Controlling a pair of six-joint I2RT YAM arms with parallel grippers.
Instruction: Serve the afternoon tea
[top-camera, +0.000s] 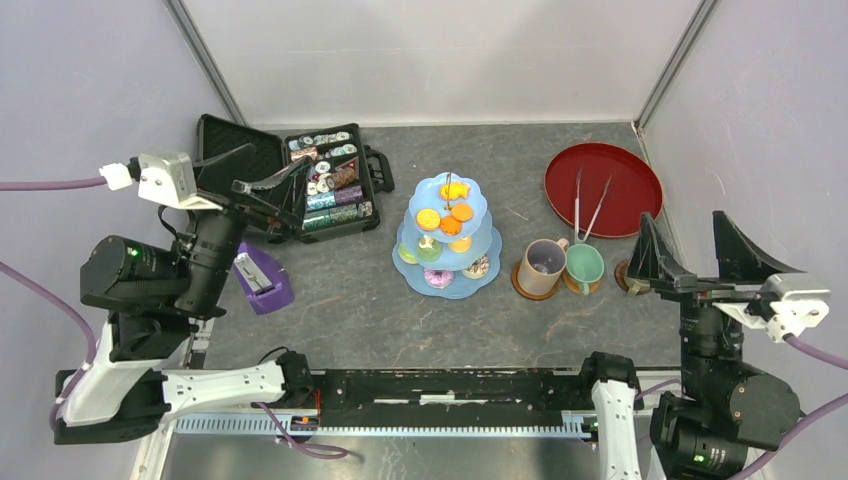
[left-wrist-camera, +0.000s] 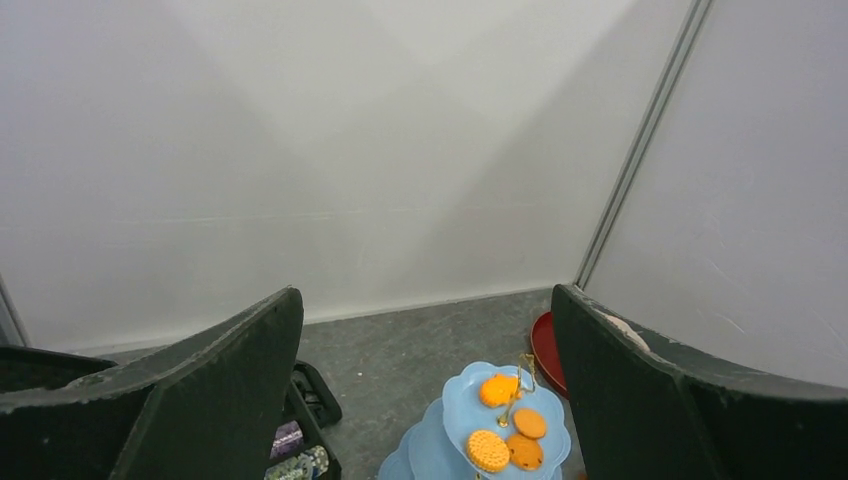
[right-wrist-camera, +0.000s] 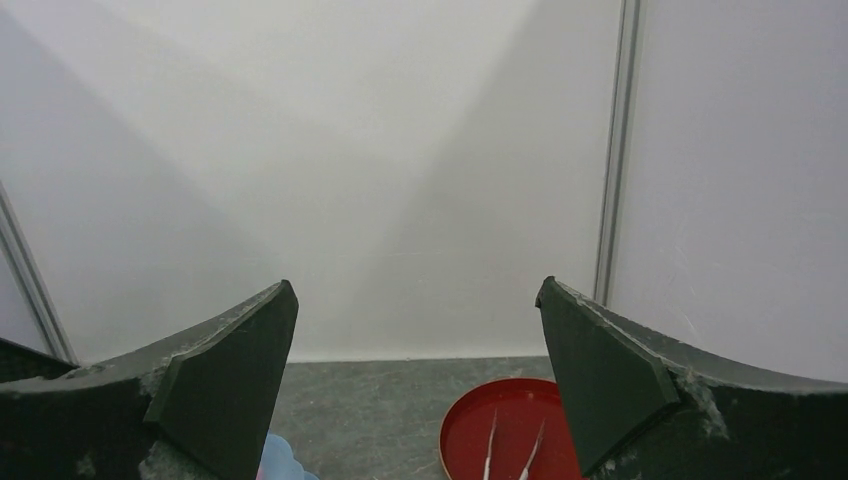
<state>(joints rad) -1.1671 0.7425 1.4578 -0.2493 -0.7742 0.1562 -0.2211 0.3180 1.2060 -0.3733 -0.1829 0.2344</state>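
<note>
Cake stand (left-wrist-camera: 460, 410) cut by bottom edge, coaster (top-camera: 621, 279) half behind right claw (top-camera: 684, 218)

The cake stand (top-camera: 424, 195) looks smooth and glossy, the tan mug (top-camera: 541, 268) matt, the table (top-camera: 340, 300) rough like stone.

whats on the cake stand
Orange biscuits lie on the upper tiers of the stand. The lower tiers show donuts at their rims; whatever sits further in is covered by the tiers above.
</note>
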